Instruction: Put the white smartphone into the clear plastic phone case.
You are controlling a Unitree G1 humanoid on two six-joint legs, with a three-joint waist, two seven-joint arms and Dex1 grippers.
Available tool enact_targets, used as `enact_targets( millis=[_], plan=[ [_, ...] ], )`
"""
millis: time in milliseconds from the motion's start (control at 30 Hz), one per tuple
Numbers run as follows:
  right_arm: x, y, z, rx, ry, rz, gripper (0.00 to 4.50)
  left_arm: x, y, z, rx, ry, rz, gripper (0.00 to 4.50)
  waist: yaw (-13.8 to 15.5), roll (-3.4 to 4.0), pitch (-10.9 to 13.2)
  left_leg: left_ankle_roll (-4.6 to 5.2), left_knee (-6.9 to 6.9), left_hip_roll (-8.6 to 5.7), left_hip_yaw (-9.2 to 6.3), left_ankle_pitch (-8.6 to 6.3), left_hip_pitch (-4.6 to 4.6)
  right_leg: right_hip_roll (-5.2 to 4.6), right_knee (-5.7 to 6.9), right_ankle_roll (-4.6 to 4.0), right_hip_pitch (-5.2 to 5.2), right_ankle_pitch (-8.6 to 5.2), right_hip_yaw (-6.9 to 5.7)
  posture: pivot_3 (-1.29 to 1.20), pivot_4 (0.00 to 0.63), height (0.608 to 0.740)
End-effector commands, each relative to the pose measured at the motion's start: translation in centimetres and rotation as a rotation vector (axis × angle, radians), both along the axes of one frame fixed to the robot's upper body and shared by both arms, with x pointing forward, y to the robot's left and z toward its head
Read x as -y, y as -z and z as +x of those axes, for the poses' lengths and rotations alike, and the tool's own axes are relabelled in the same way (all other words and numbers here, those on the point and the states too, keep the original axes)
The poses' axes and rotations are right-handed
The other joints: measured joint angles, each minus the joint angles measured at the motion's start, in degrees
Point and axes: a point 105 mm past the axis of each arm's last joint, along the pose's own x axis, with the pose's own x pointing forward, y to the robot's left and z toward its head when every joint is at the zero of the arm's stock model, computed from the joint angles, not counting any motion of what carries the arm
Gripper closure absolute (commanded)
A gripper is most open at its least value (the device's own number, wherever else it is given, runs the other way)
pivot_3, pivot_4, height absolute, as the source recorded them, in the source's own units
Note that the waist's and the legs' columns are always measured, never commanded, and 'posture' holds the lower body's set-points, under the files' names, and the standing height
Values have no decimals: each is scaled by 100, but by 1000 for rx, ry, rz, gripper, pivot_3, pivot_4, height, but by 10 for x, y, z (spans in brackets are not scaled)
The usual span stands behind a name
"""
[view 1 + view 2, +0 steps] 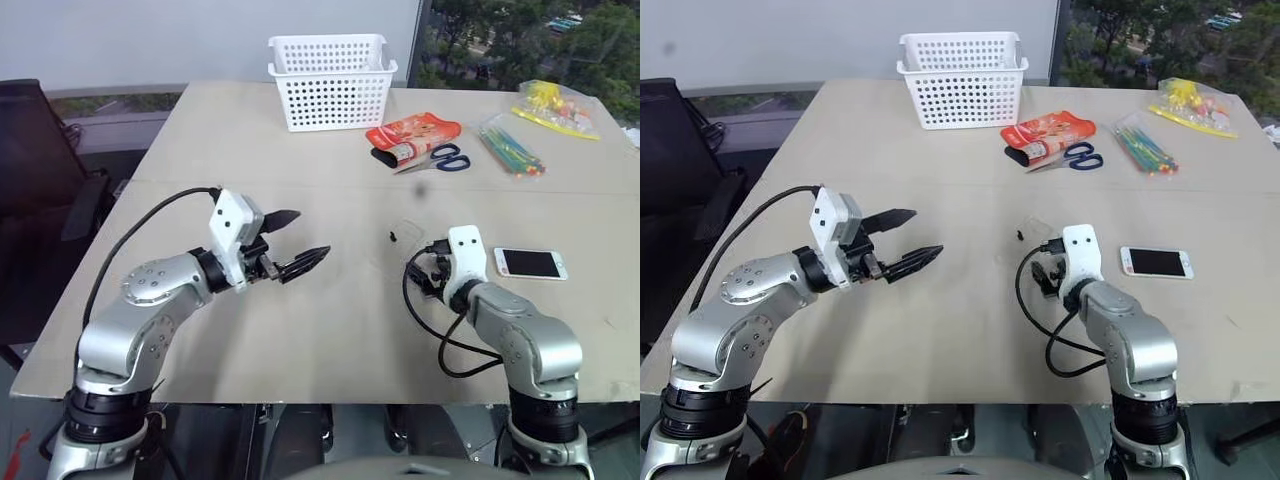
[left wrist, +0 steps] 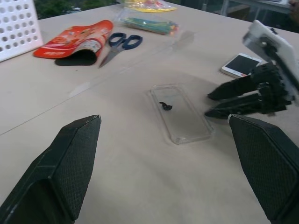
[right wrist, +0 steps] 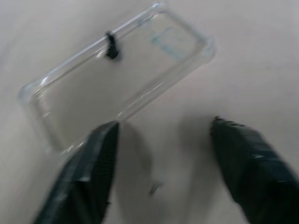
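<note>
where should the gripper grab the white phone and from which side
Probably across its two long edges near the middle, coming from above. The white smartphone lies flat, screen up, on the table, apart from the clear case, so only its thin white edges offer purchase.

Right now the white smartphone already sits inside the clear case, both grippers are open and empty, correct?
Not quite. The white smartphone lies bare on the table, apart from the clear plastic phone case, which is empty; the left wrist view shows it. The left gripper and right gripper are indeed open and empty.
</note>
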Motion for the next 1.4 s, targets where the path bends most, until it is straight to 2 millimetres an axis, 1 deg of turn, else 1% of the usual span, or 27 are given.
enact_targets(
  millis=[33,67,100,133,167,200,267,333,400,433,500,533,567,633,700,733,767,833,900,933,1000,1067,1200,1267,1400],
  plan=[
    [-8,5,7,-7,0,15,2678,-2,-11,-1,53,6,10,0,-4,-2,-1,0,1,0,0,0,0,0,0,-3,0,3,-1,0,150,740],
    [-7,2,9,12,7,9,3230,-3,-10,-1,53,2,12,0,-5,-2,-1,0,1,3,-2,0,2,0,0,-9,-3,7,-7,0,150,740],
    [-5,-2,12,43,-1,-3,3492,-4,-10,-2,53,-6,14,0,-6,-2,-1,0,1,4,-3,0,3,0,0,-11,-3,9,-9,0,150,740],
    [-1,-4,13,57,1,-18,3959,-5,-9,-3,52,-14,14,0,-5,-1,0,0,1,5,-11,0,7,0,0,-16,-5,12,-17,0,150,740],
    [3,-5,14,66,4,-26,4288,-6,-9,-3,51,-20,12,0,-6,0,0,-1,1,5,-16,0,9,0,0,-17,-6,13,-22,0,150,740],
    [6,-6,15,75,5,-31,4449,-6,-8,-4,49,-23,12,0,-3,2,2,-1,1,7,-17,0,9,1,1,-18,-9,14,-24,0,150,740],
    [10,-16,19,152,-52,-84,4449,-7,-6,-6,44,-26,13,0,14,5,4,-1,-1,9,-22,0,8,2,1,-19,-17,15,-30,0,150,740],
    [6,-33,22,298,-187,-185,4449,-7,-4,-7,41,-30,11,0,34,23,15,-2,-1,7,-22,0,2,1,1,-19,-20,15,-33,0,150,740],
    [4,-40,21,355,-309,-244,4449,-7,-3,-7,37,-34,6,0,47,29,19,-2,0,2,-19,0,-6,-3,1,-19,-25,14,-33,0,150,740],
    [6,-43,22,364,-337,-237,4213,-6,-3,-7,34,-35,5,0,52,27,18,-4,1,-1,-18,-1,-17,-4,1,-18,-33,14,-34,0,150,740],
    [6,-52,19,369,-419,-156,3548,-5,0,-7,25,-40,4,0,62,27,18,-4,7,-2,-27,0,-58,4,0,-14,-59,17,-40,0,150,740],
    [7,-55,15,368,-460,-129,3121,-4,1,-7,23,-43,3,0,79,26,18,3,12,-3,-29,3,-58,12,0,-10,-58,19,-39,0,150,740],
    [12,-56,11,363,-488,-124,2658,-4,1,-7,20,-48,-1,0,104,26,18,-3,16,-4,-33,-2,-59,24,0,-10,-54,18,-40,0,150,740],
    [24,-57,-2,357,-545,-113,1588,-3,3,-7,10,-55,-4,0,167,26,18,-9,16,-3,-41,-7,-60,35,0,-3,-51,22,-45,0,150,740],
    [35,-54,-13,336,-574,-108,785,-3,5,-7,-4,-58,-3,0,244,26,19,-14,16,-2,-43,-10,-62,37,1,1,-50,22,-50,0,150,740],
    [40,-53,-20,327,-593,-105,253,-2,6,-6,-11,-57,0,0,279,26,19,-16,18,-3,-41,-11,-66,37,0,0,-48,17,-59,0,150,740],
    [45,-52,-31,312,-627,-90,49,2,8,-4,-20,-52,0,0,297,26,19,-17,22,-2,-42,-13,-66,37,0,6,-48,5,-60,0,150,740],
    [55,-55,-48,296,-652,-55,49,15,10,1,-35,-37,-2,0,348,28,21,-18,31,-1,-53,-13,-66,36,1,9,-45,4,-59,0,150,740],
    [65,-63,-56,337,-626,-27,49,33,16,8,-63,-18,-1,0,368,30,22,-21,51,0,-63,-15,-65,36,3,9,-33,5,-65,0,150,740],
    [69,-67,-61,359,-612,-10,49,44,21,12,-80,-14,6,0,369,31,23,-29,59,0,-65,-20,-60,36,3,9,-25,6,-66,0,150,740],
    [76,-73,-76,367,-608,18,49,75,28,20,-120,8,-22,0,402,33,21,-43,73,-1,-71,-28,-56,34,2,9,-12,7,-65,0,150,740],
    [77,-79,-87,380,-603,51,49,97,35,24,-148,24,-31,0,417,31,21,-42,85,-4,-90,-28,-54,32,2,12,6,8,-63,0,150,740],
    [76,-84,-98,389,-585,83,49,123,50,27,-176,72,8,0,339,32,20,-39,95,-11,-107,-29,-53,43,4,13,9,10,-64,0,150,740],
    [77,-82,-101,380,-577,68,49,136,59,29,-167,101,55,0,348,36,18,-39,95,-9,-122,-28,-54,57,4,11,8,11,-64,0,150,740],
    [77,-80,-106,370,-559,47,49,157,73,37,-187,102,68,0,364,37,18,-19,93,-8,-153,-16,-58,72,5,8,10,9,-78,0,150,740]
  ],
)
